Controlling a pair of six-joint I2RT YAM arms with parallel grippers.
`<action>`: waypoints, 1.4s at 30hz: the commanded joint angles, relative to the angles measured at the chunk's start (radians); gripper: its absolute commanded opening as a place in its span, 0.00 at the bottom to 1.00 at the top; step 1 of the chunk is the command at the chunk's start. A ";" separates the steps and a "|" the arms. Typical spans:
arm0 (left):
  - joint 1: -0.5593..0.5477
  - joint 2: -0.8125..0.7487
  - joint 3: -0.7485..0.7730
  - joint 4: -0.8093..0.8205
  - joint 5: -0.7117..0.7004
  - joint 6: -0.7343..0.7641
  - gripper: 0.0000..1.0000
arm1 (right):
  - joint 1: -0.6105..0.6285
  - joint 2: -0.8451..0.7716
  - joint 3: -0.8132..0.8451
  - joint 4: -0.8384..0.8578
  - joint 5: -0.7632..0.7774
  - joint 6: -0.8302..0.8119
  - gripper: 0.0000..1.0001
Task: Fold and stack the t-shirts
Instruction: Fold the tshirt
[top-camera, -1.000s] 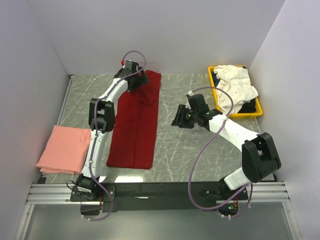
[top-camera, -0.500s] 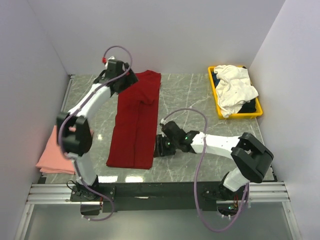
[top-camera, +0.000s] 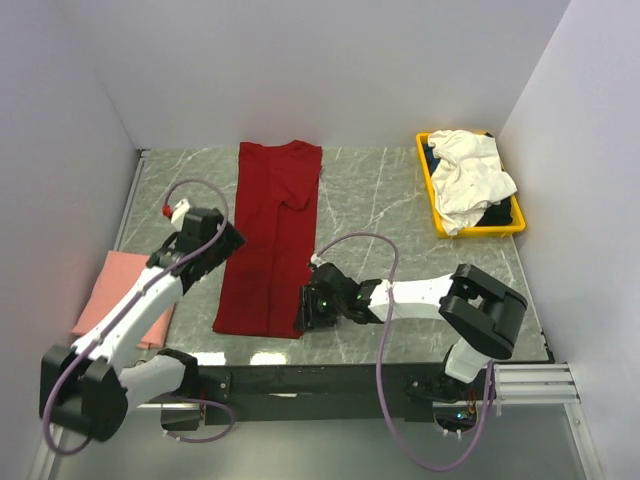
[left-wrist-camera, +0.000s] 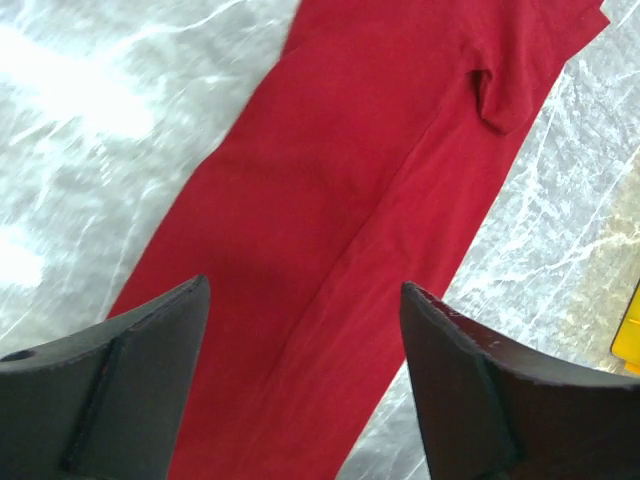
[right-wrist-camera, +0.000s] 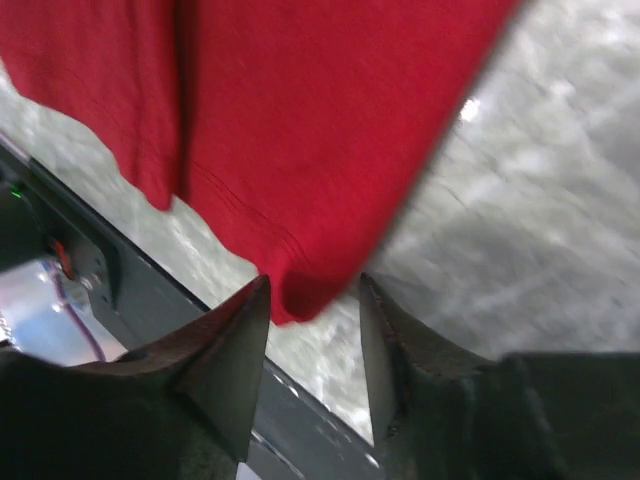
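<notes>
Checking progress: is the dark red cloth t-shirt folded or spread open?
Partly folded: the dark red cloth t-shirt lies as a long narrow strip, one sleeve turned in on top, not folded end to end.

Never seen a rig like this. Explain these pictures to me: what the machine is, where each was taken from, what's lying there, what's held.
Two robot arms are bolted at the table's near edge, each ending in a two-fingered claw. The wide picture looks down from above and behind them. The other two come from a camera on each wrist, whose dark fingers show at the bottom. On the table lie a dark red t-shirt, a folded pink t-shirt at the left, and a yellow bin with a white t-shirt at the far right. The left claw hangs open over the red shirt. The right claw, also open, has a finger either side of that shirt's near right corner. Nothing is held.
</notes>
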 joint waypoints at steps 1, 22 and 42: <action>-0.013 -0.118 -0.078 -0.018 -0.054 -0.046 0.81 | 0.014 0.034 -0.031 0.111 0.056 0.064 0.45; -0.315 -0.192 -0.222 -0.068 -0.067 -0.288 0.55 | -0.152 -0.320 -0.341 -0.010 0.104 -0.017 0.00; -0.753 -0.134 -0.270 -0.452 -0.076 -0.827 0.52 | -0.173 -0.397 -0.353 -0.076 0.052 -0.091 0.01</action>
